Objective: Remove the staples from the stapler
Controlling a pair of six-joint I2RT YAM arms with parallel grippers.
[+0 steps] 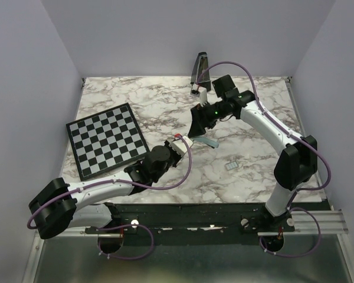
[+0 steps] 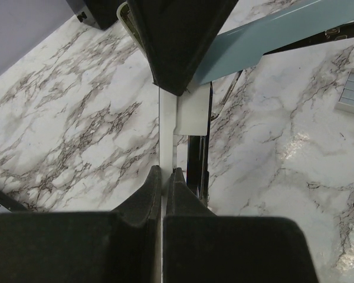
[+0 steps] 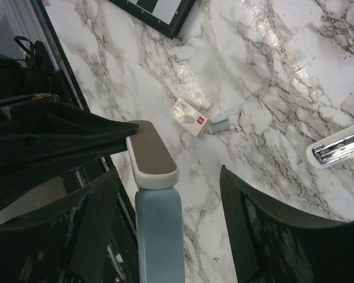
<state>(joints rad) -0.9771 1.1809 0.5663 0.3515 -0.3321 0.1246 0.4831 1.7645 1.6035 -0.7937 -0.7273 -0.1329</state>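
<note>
The stapler (image 1: 207,142) is held in the air above mid-table, opened into two bars. In the left wrist view its pale blue-green upper bar (image 2: 265,41) angles up to the right, and its thin white lower bar (image 2: 167,118) runs down into my left gripper (image 2: 167,171), which is shut on it. My right gripper (image 3: 168,174) is open. The upper bar's end (image 3: 159,236), with a white cap and brown pad, stands between its fingers, nearer the left one. In the top view both grippers meet at the stapler, the left (image 1: 180,146) and the right (image 1: 196,131).
A chessboard (image 1: 106,138) lies at the left. A black metronome (image 1: 199,68) stands at the back. A small white ridged block (image 1: 231,167) lies right of the stapler. The right wrist view shows a white box with a red mark (image 3: 190,118) and a white, chrome-lined bar (image 3: 336,147).
</note>
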